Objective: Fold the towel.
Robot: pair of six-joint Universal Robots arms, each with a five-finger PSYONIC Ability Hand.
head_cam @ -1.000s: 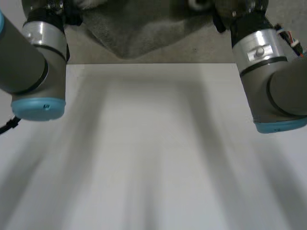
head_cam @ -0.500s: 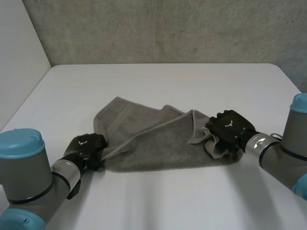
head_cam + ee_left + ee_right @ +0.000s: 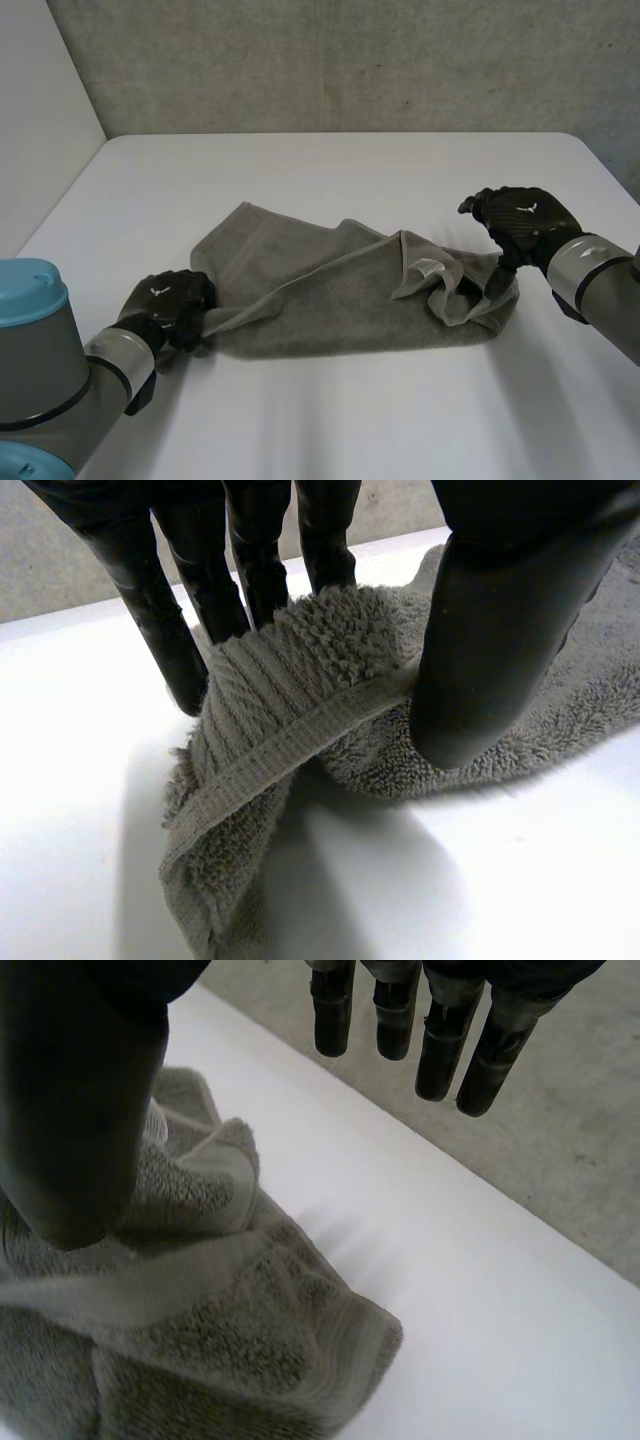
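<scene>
Head view: the towel lies bunched and rumpled across the middle of the white table, lengthwise between my two hands. My left hand is at its left end. My left wrist view shows the fingers behind a hemmed corner and the thumb pressed on its front, so that hand is clamped on the cloth. My right hand hangs over the crumpled right end with its fingers straight and well away from the thumb, holding nothing. The thumb tip may be touching the pile, but I cannot be sure from these angles.

As I judge it, the step in hand is to take hold of the right end so the cloth can be drawn flat before any fold. To do it well I should find the true corner by following the hem band. Grabbing the heap would take a handful of doubled layers and carry the wrinkles into the fold. Then I would pinch the same long edge that my left hand holds. From there I would draw the two hands apart, low over the table and evenly, so the left pinch does not slip.

A small pale tag seems sewn near the folded-over flap; nothing on it can be read. Each hand's back bears a small light mark with no legible letters.
</scene>
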